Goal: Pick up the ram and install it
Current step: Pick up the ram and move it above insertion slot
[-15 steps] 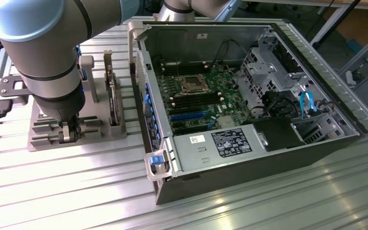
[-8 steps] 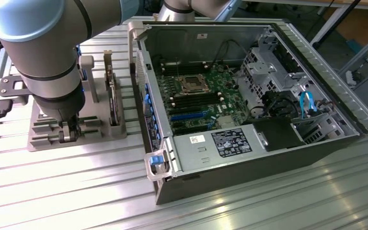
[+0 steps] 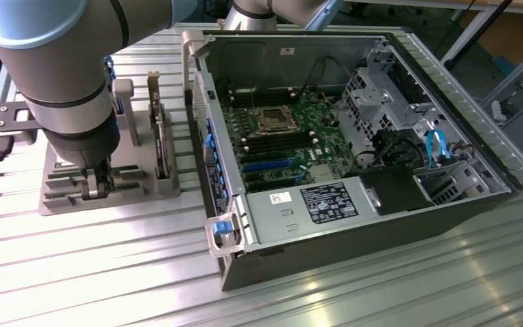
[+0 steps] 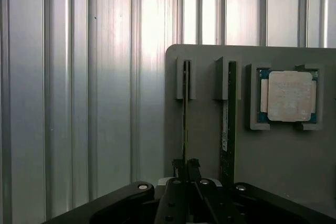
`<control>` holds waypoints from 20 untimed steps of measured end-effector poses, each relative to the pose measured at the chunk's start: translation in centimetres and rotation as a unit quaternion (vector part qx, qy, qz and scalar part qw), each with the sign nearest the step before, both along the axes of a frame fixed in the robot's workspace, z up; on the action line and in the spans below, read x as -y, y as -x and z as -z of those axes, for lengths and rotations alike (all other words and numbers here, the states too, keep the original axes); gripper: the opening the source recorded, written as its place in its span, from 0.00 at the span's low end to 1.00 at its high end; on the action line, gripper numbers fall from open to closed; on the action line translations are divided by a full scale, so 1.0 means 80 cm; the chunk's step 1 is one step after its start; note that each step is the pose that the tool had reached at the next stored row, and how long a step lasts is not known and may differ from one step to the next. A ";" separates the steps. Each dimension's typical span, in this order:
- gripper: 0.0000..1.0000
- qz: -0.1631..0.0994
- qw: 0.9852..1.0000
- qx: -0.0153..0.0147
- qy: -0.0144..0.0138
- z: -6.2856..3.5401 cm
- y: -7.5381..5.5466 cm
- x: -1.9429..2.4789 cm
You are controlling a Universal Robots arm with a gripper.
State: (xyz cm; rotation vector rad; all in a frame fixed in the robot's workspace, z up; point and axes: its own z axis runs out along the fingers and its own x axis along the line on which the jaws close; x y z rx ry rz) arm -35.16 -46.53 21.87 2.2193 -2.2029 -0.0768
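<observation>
Pinching the ram (image 4: 185, 108) between fingers pressed close together, the gripper (image 4: 186, 166) points straight down onto the grey holder (image 4: 205, 129). The ram stands on edge in a narrow slot, evidently so that its thin upper edge is offered to a grip from above. Just beside it, a second board (image 4: 228, 124) sits in a matching slot, and beyond that the processor (image 4: 289, 96) lies flat in a square recess. Well apart, at the exterior view's right, the computer case (image 3: 289, 61) lies open with its motherboard (image 3: 289, 129) facing up, accessible for fitting. In my judgement the ram is gripped but not lifted clear.
</observation>
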 end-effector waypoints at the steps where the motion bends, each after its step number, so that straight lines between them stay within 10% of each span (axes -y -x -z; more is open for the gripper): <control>1: 0.12 0.000 1.000 0.000 0.000 -0.003 0.000 0.0000; 20: 0.12 0.000 1.000 0.000 0.000 -0.079 -0.002 0.0000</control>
